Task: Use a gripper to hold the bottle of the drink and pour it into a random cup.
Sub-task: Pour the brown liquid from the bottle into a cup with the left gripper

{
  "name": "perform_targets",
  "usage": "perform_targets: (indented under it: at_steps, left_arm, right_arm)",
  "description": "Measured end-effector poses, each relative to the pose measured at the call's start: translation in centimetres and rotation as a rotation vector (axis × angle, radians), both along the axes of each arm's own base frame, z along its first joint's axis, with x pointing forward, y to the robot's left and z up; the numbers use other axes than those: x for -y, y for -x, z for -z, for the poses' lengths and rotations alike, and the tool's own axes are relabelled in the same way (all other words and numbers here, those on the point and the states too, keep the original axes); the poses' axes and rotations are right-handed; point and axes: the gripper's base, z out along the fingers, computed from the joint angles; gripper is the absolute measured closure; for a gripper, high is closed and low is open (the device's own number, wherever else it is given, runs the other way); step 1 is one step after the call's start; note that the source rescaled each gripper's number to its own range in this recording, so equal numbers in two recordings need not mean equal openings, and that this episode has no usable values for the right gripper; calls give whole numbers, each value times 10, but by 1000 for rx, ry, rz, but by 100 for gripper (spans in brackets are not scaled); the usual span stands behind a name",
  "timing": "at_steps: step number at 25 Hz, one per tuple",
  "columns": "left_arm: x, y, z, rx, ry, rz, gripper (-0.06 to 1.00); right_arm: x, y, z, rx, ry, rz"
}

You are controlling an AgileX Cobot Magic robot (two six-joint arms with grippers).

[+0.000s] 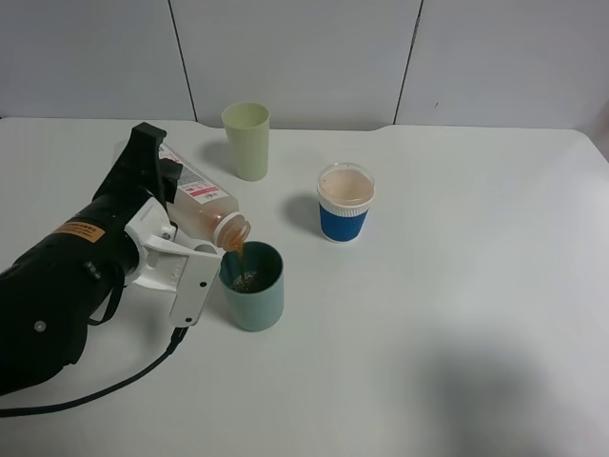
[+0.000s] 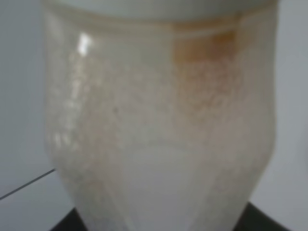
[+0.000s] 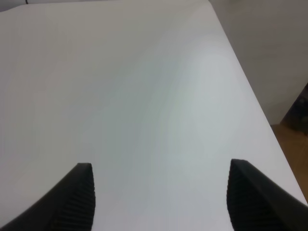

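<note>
My left gripper (image 1: 177,225) is shut on the bottle (image 1: 198,202), a clear one with a pink-and-white label, and holds it tipped with its open neck down to the right. A thin stream of the brown drink (image 1: 236,253) runs from the neck into the teal-green cup (image 1: 254,297), which stands upright just right of the gripper; some liquid shows at its bottom. The left wrist view is filled by the bottle (image 2: 159,125) from close up, wet and frothy inside. My right gripper (image 3: 161,192) is open over bare table and holds nothing; the exterior high view does not show it.
A pale yellow-green tumbler (image 1: 246,140) stands at the back. A blue-sleeved white paper cup (image 1: 344,203) stands right of the middle. The left arm's black cable (image 1: 105,386) trails over the table's front left. The table's edge (image 3: 250,96) lies near my right gripper.
</note>
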Motion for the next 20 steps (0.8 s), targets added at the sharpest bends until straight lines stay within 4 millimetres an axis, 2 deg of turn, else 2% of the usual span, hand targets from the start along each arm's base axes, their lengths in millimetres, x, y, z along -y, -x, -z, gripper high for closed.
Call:
perform_targets:
  at_steps: [20]
  left_arm:
    - [7, 0, -4, 42, -27, 89, 94]
  right_arm:
    - [0, 0, 0, 0, 0, 0]
